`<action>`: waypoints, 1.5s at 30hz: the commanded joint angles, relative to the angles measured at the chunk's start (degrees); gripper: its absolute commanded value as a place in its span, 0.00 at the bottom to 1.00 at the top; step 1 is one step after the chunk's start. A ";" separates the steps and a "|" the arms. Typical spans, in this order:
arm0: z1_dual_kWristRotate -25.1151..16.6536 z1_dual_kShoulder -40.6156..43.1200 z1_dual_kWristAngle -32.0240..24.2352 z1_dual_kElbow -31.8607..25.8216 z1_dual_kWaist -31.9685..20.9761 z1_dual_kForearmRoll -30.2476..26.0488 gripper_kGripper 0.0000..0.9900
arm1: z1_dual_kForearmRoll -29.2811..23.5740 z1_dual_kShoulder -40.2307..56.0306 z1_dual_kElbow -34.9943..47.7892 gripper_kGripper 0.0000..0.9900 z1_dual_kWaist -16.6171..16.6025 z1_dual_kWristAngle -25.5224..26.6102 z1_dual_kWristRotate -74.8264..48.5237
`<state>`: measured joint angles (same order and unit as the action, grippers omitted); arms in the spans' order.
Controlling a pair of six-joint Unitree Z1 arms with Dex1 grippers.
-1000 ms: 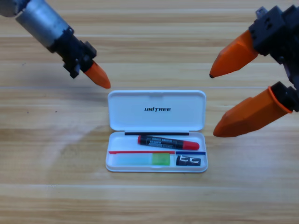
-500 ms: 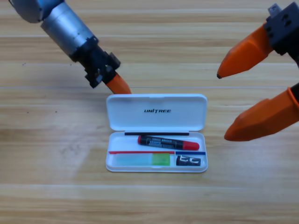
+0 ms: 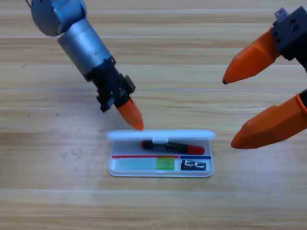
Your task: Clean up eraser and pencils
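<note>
Lid of white case (image 3: 160,135) now tipped up near edge-on, pushed by left hand (image 3: 130,115) at its back-left rim; can't tell if that hand's open. Black marker (image 3: 172,146), green strip (image 3: 146,164) & eraser (image 3: 195,165) lie inside case. Right hand (image 3: 249,103) waits right of case, jaws wide apart.

We see the wooden surface (image 3: 48,201) evenly and brightly lit from above, with no hard glare. A soft shadow lies on it beside the left pincer (image 3: 131,115) and its arm, toward the surface's left edge. The white case (image 3: 160,167) casts only a thin shadow along its front rim. The right pincer (image 3: 249,105) looms large, its edges slightly soft.
</note>
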<state>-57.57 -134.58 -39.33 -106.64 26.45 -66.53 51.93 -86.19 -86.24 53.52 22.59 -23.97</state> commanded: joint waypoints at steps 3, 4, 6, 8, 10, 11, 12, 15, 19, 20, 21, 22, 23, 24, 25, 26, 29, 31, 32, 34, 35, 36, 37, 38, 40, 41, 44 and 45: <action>2.11 2.04 3.12 5.21 4.75 3.95 0.00 | -0.69 -0.21 1.78 1.00 -0.87 1.23 0.77; 2.46 2.13 3.47 5.65 5.10 4.47 0.00 | -0.69 -0.21 1.78 1.00 -0.87 1.23 0.77; 2.90 2.30 4.17 6.88 5.72 5.62 0.00 | -0.69 -0.30 1.69 1.00 -0.87 1.23 0.85; 3.25 2.57 4.61 8.46 6.33 7.11 0.00 | -0.69 -0.39 1.69 1.00 -0.87 1.23 0.94; 3.60 2.65 5.14 9.78 6.95 8.34 0.00 | -0.69 -0.74 1.60 1.00 -0.87 1.23 0.94; 3.87 2.65 5.31 10.40 7.21 8.96 0.00 | -0.69 -0.74 1.52 1.00 -0.87 1.23 0.94; 4.13 2.74 5.58 11.10 7.39 9.66 0.00 | -0.69 -0.82 1.52 1.00 -0.87 1.23 0.94; 4.40 3.01 6.90 13.12 8.09 11.59 0.00 | -0.69 -0.91 1.43 1.00 -0.87 1.23 1.03; 4.83 3.53 8.83 16.20 8.71 14.58 0.00 | -0.69 -1.18 1.43 1.00 -0.87 1.23 1.12; 5.01 3.62 9.44 17.08 8.80 15.55 0.00 | -0.69 -1.18 1.43 1.00 -0.87 1.23 1.12; 5.10 3.71 10.15 18.04 9.06 16.60 0.00 | -0.69 -1.18 1.34 1.00 -0.87 1.23 1.12; 5.45 3.97 10.85 19.27 9.15 17.83 0.00 | -0.69 -1.26 1.34 1.00 -0.87 1.23 1.21; 5.71 4.15 11.47 20.50 9.41 19.15 0.00 | -0.69 -1.26 1.34 1.00 -0.87 1.23 1.21; 5.98 4.32 12.17 21.82 9.59 20.56 0.00 | -0.69 -1.26 1.34 1.00 -0.87 1.23 1.21; 6.07 4.68 12.96 23.23 9.67 21.88 0.00 | -0.69 -1.18 1.25 1.00 -0.87 1.23 1.29; 6.42 5.29 13.75 24.37 9.85 22.76 0.00 | -0.69 -1.18 1.25 1.00 -0.87 1.23 1.29; 6.77 11.62 14.37 27.01 9.85 23.02 0.00 | -0.69 -1.26 1.25 1.00 -0.87 1.23 1.38; 6.94 18.74 14.72 28.77 9.85 22.67 0.00 | -0.69 -1.26 1.25 1.00 -0.87 1.23 1.38; 6.94 22.17 14.54 29.21 9.85 21.88 0.00 | -0.69 -1.35 1.16 1.00 -0.87 1.23 1.29; 6.86 27.79 14.01 29.03 10.11 19.33 0.00 | -0.69 -1.44 1.16 1.00 -0.87 1.23 1.38; 6.86 30.43 13.57 29.03 10.38 18.36 0.00 | -0.69 -1.44 1.25 1.00 -0.87 1.23 1.38; 6.86 32.98 13.14 29.03 10.64 17.39 0.00 | -0.69 -1.53 1.25 1.00 -0.87 1.23 1.38; 6.86 35.26 12.87 28.94 10.99 16.43 0.00 | -0.69 -1.53 1.25 1.00 -0.87 1.23 1.38; 6.86 37.46 12.70 28.94 11.43 15.55 0.00 | -0.69 -1.53 1.16 1.00 -0.87 1.23 1.38; 7.03 40.97 12.26 28.59 12.40 13.35 0.00 | -0.69 -1.53 1.25 1.00 -0.87 1.23 1.38; 8.44 42.56 11.82 28.59 13.10 13.18 0.00 | -0.69 -1.62 1.25 1.00 -0.87 1.23 1.38; 12.13 44.67 11.55 26.04 15.65 10.19 0.00 | -0.69 -1.62 1.25 1.00 -0.87 1.23 1.47; 13.45 44.84 11.47 24.99 16.44 9.22 0.00 | -0.69 -1.62 1.25 1.00 -0.87 1.23 1.47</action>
<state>-47.54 -91.73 -27.15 -78.79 38.06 -53.67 51.93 -86.23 -86.24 53.52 22.75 -23.11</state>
